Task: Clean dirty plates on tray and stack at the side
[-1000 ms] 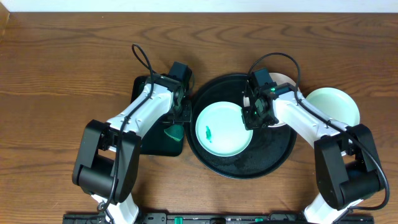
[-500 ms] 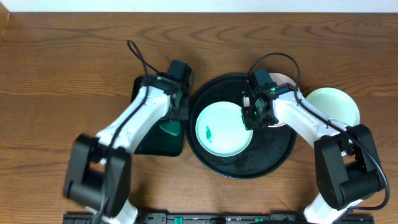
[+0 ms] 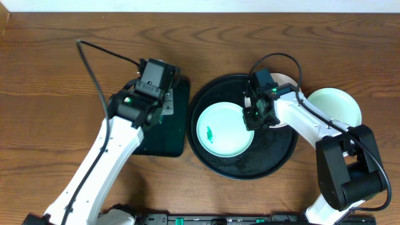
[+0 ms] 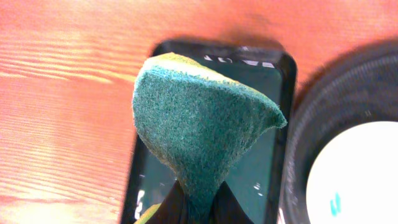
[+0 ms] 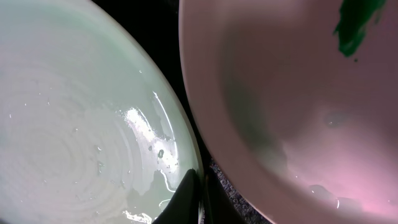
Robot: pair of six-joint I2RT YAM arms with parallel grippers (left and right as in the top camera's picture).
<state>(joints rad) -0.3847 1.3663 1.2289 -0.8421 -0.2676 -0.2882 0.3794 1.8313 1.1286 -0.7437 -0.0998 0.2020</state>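
Left pincer (image 4: pixel 196 202) is clamped on a green sponge (image 4: pixel 199 118), hanging over the small green tray (image 4: pixel 273 81). Right pincer (image 5: pixel 199 196) nips the rim of the mint plate (image 5: pixel 74 124), white plate (image 5: pixel 280 93) just beside it, both on the black tray (image 3: pixel 275 159). Looks like the scrub step: next the sponge has to swing over onto the mint plate's smear (image 3: pixel 209 134).

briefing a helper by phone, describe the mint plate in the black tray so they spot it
Find the round black tray mid-table. Inside it, left of centre, lies a pale mint plate with a small green smear. The other mint plate sits outside the tray, and the white plate is at its far rim.
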